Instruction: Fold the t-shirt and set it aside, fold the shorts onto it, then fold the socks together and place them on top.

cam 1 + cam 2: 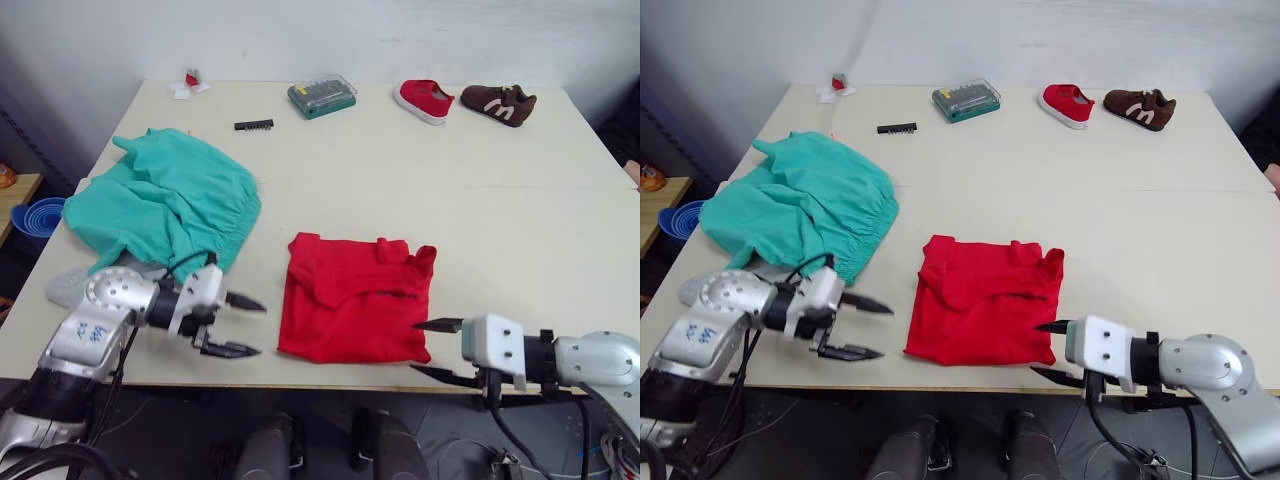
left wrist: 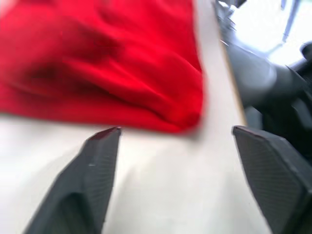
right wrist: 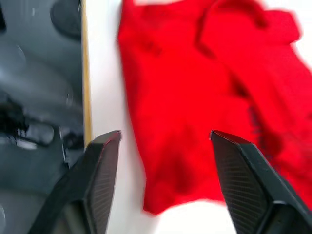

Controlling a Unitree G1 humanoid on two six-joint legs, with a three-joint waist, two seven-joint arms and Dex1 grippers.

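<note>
You had the t-shirt (image 1: 356, 298) lying folded into a rough rectangle near the front edge of the desk (image 1: 420, 180), roughly midway between your two arms, with a few bunched folds along its far edge. The left pincer (image 1: 243, 325) sat just beside the shirt's left edge at the front of the desk, its two fingers spread wide and pinching nothing; in the left wrist view the red cloth lay just past the fingertips (image 2: 105, 141), not touching them. The right pincer (image 1: 436, 348) hovered at the shirt's front right corner by the desk edge, fingers likewise spread and empty, and its wrist view looked along them at the red fabric. The shorts (image 1: 160, 200) lay in a crumpled heap on the left side of the desk, gathered waistband toward the middle, well apart from the shirt. A light grey piece, likely one of the socks (image 1: 65, 285), peeked out from under the shorts' front edge beside your left arm. Along the far edge of the desk you had a small red shoe (image 1: 423, 100), a brown shoe (image 1: 498, 103) beside it, a green bit case (image 1: 322, 96) and a black bit strip (image 1: 254, 125).
</note>
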